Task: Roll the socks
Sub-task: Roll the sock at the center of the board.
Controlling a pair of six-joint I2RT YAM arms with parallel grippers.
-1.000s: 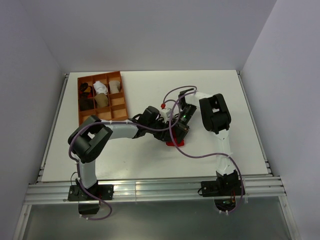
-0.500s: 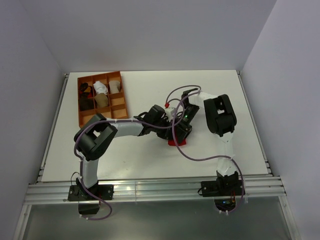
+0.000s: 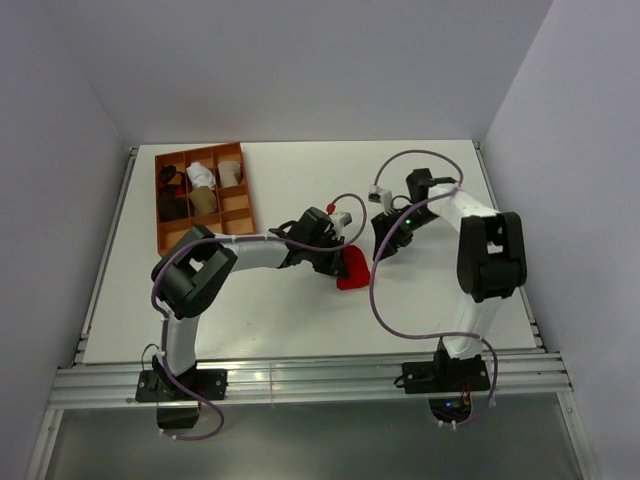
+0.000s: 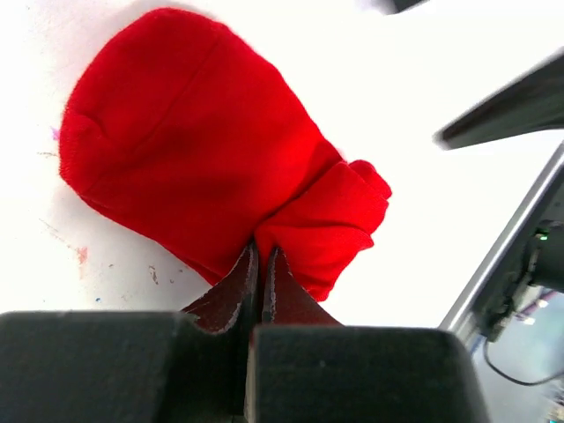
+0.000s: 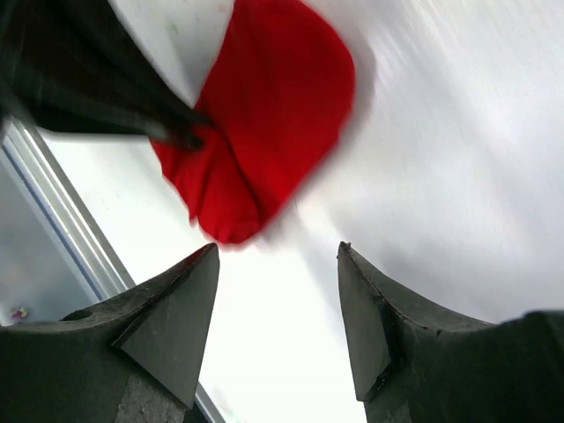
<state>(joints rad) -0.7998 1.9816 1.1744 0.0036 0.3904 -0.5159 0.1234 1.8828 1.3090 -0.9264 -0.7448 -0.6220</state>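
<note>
A red sock (image 3: 353,268) lies mid-table, partly folded into a rounded lump with a bunched end (image 4: 330,220). My left gripper (image 3: 336,262) reaches it from the left. In the left wrist view that gripper (image 4: 262,257) is shut, and it pinches the sock's near edge where the cloth bunches. My right gripper (image 3: 383,246) hangs just to the right of the sock, apart from it. In the right wrist view the gripper (image 5: 278,249) is open and empty, and the red sock (image 5: 264,123) lies ahead of its tips.
An orange divided tray (image 3: 165,238) stands at the back left. It holds rolled sock bundles: white (image 3: 201,175), tan (image 3: 205,200) and dark (image 3: 172,207). The left arm's links stretch across the table towards the sock. Cables loop above the middle.
My right gripper has opened, let go of the red sock and drawn back to the right. The left gripper has closed on the sock's edge.
</note>
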